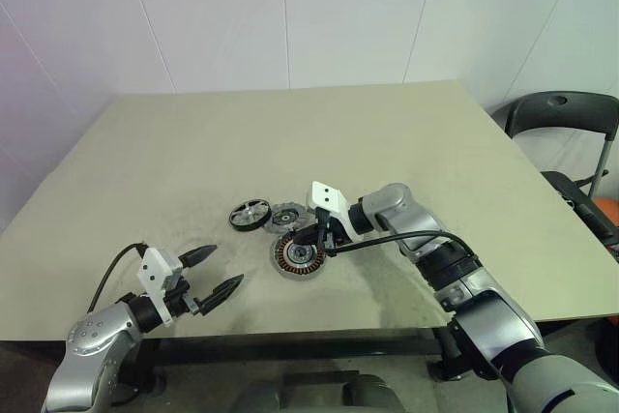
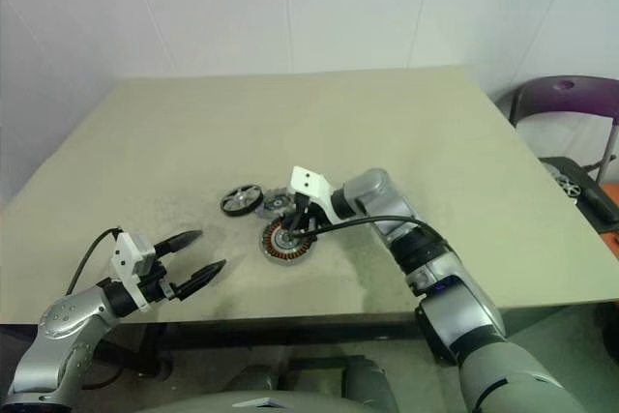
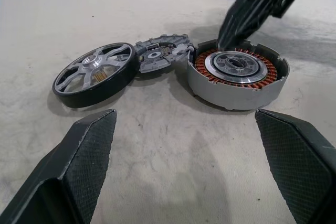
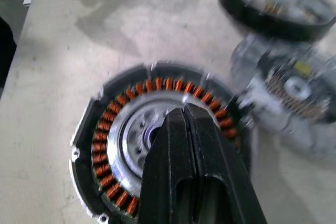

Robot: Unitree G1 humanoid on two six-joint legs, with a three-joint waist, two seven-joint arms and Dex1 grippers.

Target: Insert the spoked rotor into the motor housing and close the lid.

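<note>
The motor housing lies on the counter, the lid touching its far edge and the spoked rotor left of that. The right gripper, fingers together, hovers over the housing and could nudge it into the lid. The left gripper waits, fingers apart.

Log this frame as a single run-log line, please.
right gripper: shut, over motor housing | left gripper: open, empty | spoked rotor, lid: on table, not inserted

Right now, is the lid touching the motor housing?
Touching. In the left wrist view the lid is tilted, and its edge leans against the rim of the motor housing with no table showing between them.
</note>
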